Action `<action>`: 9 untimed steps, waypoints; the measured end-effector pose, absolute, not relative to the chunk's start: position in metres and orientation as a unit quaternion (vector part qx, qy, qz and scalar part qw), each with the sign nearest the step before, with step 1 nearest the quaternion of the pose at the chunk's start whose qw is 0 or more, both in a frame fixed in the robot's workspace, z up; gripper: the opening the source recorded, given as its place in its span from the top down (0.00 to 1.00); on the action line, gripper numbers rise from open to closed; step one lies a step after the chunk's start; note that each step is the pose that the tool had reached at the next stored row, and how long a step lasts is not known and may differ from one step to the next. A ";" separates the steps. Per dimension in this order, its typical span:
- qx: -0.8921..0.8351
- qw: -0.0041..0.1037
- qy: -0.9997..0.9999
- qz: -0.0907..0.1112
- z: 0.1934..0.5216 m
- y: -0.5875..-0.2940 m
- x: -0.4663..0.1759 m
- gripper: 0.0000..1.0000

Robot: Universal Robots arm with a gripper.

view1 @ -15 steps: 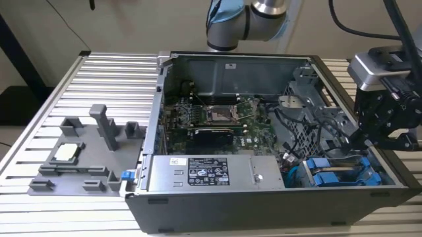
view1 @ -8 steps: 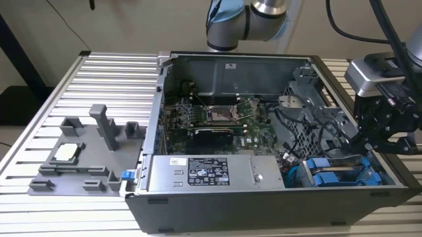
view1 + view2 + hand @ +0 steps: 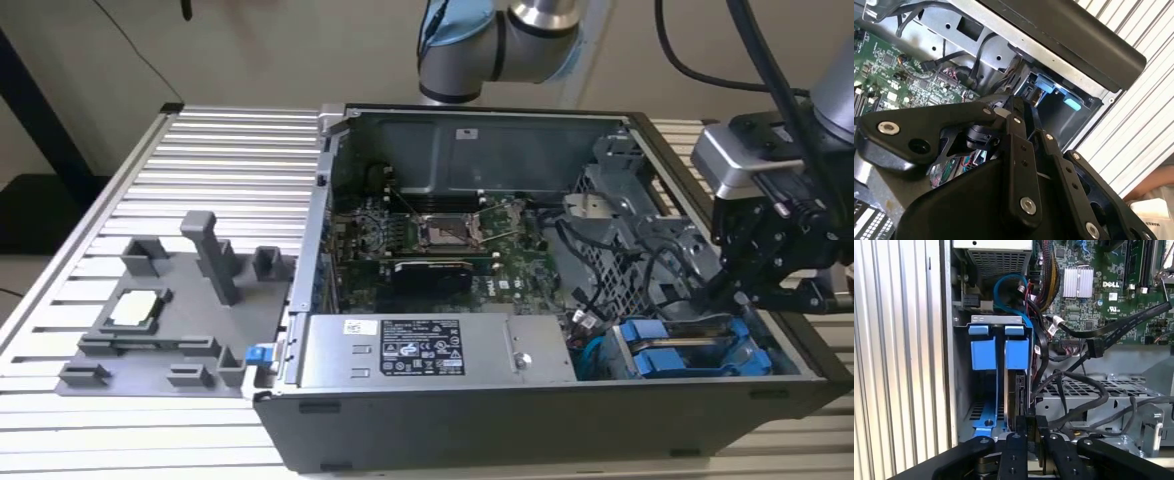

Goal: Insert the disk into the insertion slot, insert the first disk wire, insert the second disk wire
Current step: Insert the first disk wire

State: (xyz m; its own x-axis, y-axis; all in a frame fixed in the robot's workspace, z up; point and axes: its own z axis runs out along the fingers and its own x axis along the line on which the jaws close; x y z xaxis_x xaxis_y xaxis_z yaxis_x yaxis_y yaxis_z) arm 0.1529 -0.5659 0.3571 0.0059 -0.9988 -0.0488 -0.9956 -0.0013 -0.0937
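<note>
Jaws of my gripper (image 3: 1035,426) closed. Directly ahead: silver-grey hard drive in bright blue plastic carrier (image 3: 1016,357), slotted. Best kept square, pressing straight; loose black cables (image 3: 1095,346) alongside could snag.

The table (image 3: 200,150) is ribbed bare aluminium with a satin sheen. The computer case (image 3: 534,140) on it is dull grey sheet metal inside, with matt black outer panels. The disk (image 3: 1015,390) shows a dark metal edge clipped in glossy bright blue plastic. The gripper (image 3: 1032,424) is matt black, studded with shiny steel screws. The cables (image 3: 1079,390) have smooth black sheathing. Near the table's edge at the exterior view's left, the fixture (image 3: 174,300) is matt grey plastic.
</note>
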 end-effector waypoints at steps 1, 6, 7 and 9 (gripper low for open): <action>-0.708 0.049 0.705 -0.017 0.356 -0.565 0.153 0.81; -0.708 0.038 0.704 -0.028 0.353 -0.565 0.153 0.81; -0.708 0.038 0.704 -0.029 0.352 -0.565 0.153 0.81; -0.708 0.037 0.704 -0.029 0.350 -0.565 0.153 0.81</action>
State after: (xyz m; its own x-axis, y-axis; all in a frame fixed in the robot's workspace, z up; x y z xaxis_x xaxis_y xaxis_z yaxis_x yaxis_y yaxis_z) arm 0.1529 -0.5654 0.3501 0.0059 -0.9999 -0.0108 -0.9956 -0.0048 -0.0938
